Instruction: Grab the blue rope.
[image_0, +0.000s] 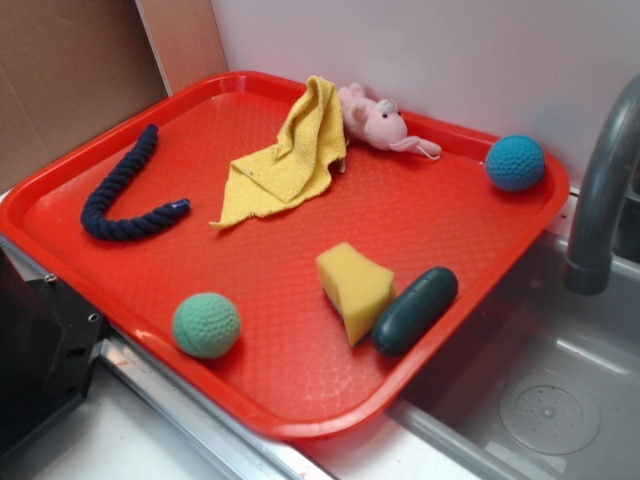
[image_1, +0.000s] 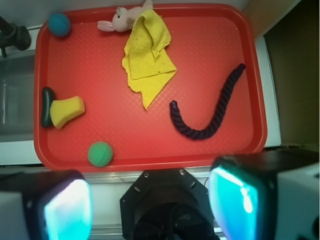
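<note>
Pincer (image_1: 150, 205) hanging wide open with nothing in it, up over the near edge of the red tray (image_1: 150, 160), blue rope (image_1: 210, 112) lying loose in a J curve on the tray's left side, yellow cloth (image_1: 147, 52) just beside it

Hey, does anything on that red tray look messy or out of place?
Only mildly: the yellow cloth lies crumpled, one corner riding up against the pink plush toy. Nothing looks spilled or damaged.
</note>
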